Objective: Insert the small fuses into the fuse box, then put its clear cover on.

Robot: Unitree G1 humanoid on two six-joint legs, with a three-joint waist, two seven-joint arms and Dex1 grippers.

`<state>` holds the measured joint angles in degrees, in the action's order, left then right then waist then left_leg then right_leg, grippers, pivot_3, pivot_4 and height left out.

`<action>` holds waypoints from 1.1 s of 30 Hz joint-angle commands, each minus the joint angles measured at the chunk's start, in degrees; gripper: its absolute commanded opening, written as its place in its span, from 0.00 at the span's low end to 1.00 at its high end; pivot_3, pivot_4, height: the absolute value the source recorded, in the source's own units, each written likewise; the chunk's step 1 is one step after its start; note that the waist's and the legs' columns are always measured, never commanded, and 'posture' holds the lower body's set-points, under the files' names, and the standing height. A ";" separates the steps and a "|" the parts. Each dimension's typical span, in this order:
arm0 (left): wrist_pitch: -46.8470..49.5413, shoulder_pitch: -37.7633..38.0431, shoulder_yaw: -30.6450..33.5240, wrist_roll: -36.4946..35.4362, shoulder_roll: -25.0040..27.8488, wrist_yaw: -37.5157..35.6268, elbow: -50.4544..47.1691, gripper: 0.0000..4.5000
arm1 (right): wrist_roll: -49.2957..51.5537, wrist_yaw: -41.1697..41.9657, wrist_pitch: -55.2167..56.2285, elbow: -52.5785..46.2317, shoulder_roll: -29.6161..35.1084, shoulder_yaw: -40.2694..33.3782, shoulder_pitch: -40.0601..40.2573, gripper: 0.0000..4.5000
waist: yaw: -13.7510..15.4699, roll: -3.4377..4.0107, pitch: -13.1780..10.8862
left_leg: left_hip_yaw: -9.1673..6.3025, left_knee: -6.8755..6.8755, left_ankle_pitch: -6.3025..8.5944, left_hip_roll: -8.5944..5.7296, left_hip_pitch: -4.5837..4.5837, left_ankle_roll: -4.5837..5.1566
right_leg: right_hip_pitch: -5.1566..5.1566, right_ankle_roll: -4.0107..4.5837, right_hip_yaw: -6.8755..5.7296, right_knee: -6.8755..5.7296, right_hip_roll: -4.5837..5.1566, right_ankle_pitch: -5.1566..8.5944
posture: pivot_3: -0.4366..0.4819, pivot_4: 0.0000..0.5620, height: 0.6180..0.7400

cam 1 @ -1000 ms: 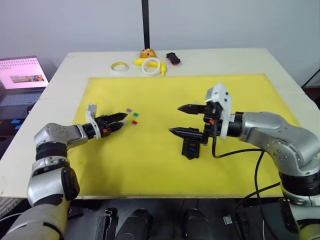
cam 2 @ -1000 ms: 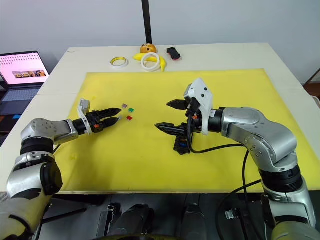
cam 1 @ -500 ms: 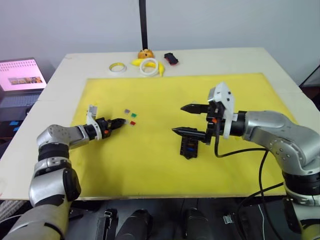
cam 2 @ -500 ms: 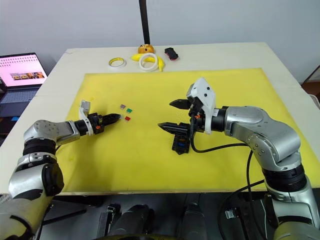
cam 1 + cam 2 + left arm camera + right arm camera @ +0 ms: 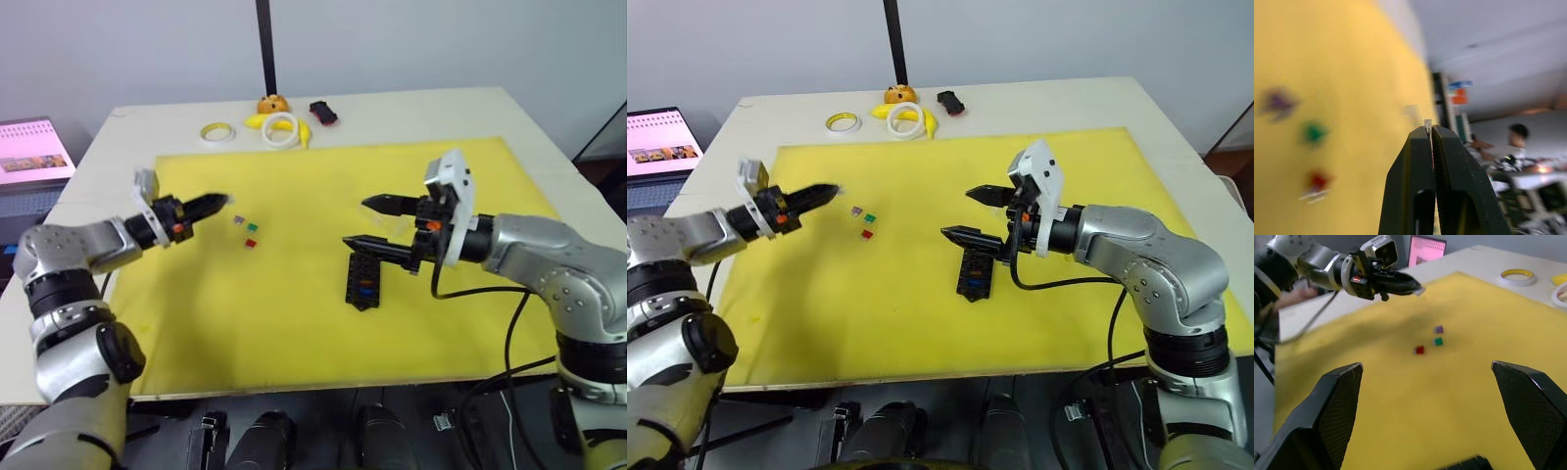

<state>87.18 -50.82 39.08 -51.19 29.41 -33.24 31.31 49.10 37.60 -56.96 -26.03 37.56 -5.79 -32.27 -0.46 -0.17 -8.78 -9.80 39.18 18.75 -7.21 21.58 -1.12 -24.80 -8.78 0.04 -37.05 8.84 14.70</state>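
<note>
Your left end effector (image 5: pixel 217 200) is pinching a tiny pale fuse (image 5: pixel 1421 290), heading for the fuse box (image 5: pixel 361 281) lying off to its right, long axis front-back, under your released right end effector (image 5: pixel 364 222).

Between my left gripper (image 5: pixel 223 200) and the fuse box (image 5: pixel 361 281) the yellow mat (image 5: pixel 294 323) lies open — just three small fuses (image 5: pixel 246 231) sit near my fingertips.

Left gripper (image 5: pixel 1430 128) pinched a tiny pale fuse (image 5: pixel 1427 122) at its tips; purple (image 5: pixel 1276 102), green (image 5: pixel 1314 132), red (image 5: pixel 1318 180) fuses lay on yellow mat (image 5: pixel 1352 73).
</note>
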 commanded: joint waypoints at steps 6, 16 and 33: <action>5.16 -5.08 0.96 -6.85 -11.82 5.61 -10.27 0.00 | 13.89 -18.18 -5.69 2.76 -14.08 -7.17 -4.07 1.00 | -0.42 -0.01 -0.01 | 0.02 -0.02 0.00 0.05 0.00 0.00 | -0.02 0.00 0.01 0.00 -0.03 0.00 | 0.48 0.27 1.00; 4.04 -3.98 1.07 -11.71 -20.42 9.46 -14.92 0.00 | 27.07 -39.23 -4.29 3.34 -25.38 -8.96 -2.46 1.00 | -0.56 -0.01 -0.01 | 0.06 -0.07 0.00 0.05 -0.02 0.00 | -0.08 0.00 0.08 -0.01 -0.05 0.00 | 0.48 0.27 1.00; 1.37 -4.03 -0.10 -17.08 -22.87 13.91 -13.09 0.00 | 38.68 -50.34 2.74 4.79 -25.54 -6.32 -2.48 0.72 | -0.56 -0.01 -0.01 | 0.08 -0.07 0.00 0.04 -0.03 0.00 | -0.08 0.00 0.12 -0.01 -0.08 0.00 | 0.48 0.27 1.00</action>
<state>89.26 -54.51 39.05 -66.41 6.51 -19.46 18.68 85.80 -12.42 -55.53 -20.37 11.82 -12.02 -34.14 -1.01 -0.18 -8.79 -9.73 39.10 18.74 -7.16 21.55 -1.13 -24.88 -8.78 0.15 -37.06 8.76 14.70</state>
